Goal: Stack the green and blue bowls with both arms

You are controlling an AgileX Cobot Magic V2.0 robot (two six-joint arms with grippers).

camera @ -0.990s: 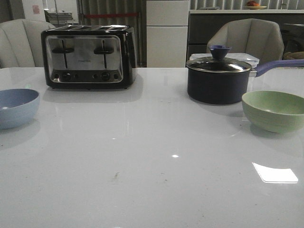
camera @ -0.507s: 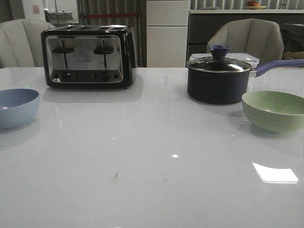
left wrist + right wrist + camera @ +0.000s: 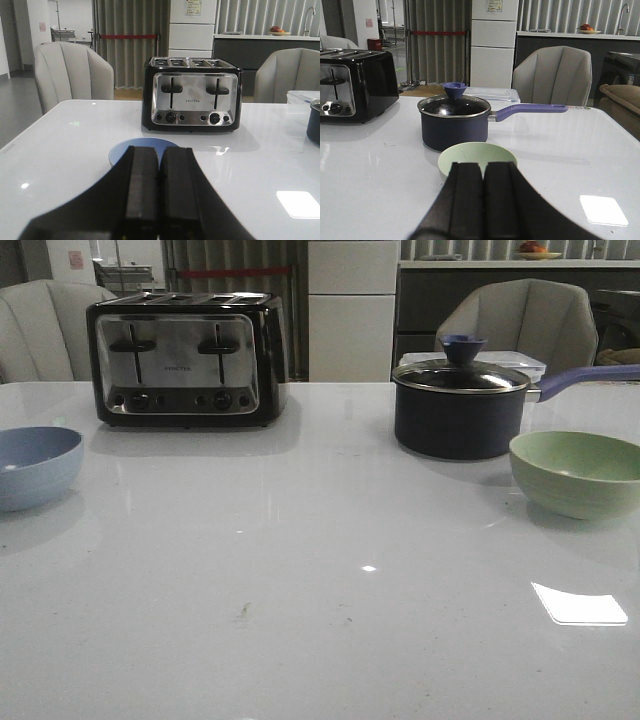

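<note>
On the white table [image 3: 320, 620] sit matte bowls — blue bowl [image 3: 35, 466], green bowl [image 3: 578, 473] — left end effector [image 3: 159, 192] and right end effector [image 3: 482, 197] closed together

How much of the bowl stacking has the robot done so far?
Nothing is stacked yet. The blue bowl sits at the table's left edge and the green bowl far off on the right, near the saucepan. Nothing is in hand: the left gripper and right gripper are both shut and empty, each facing its own bowl. Left: grab both bowls and stack them.
</note>
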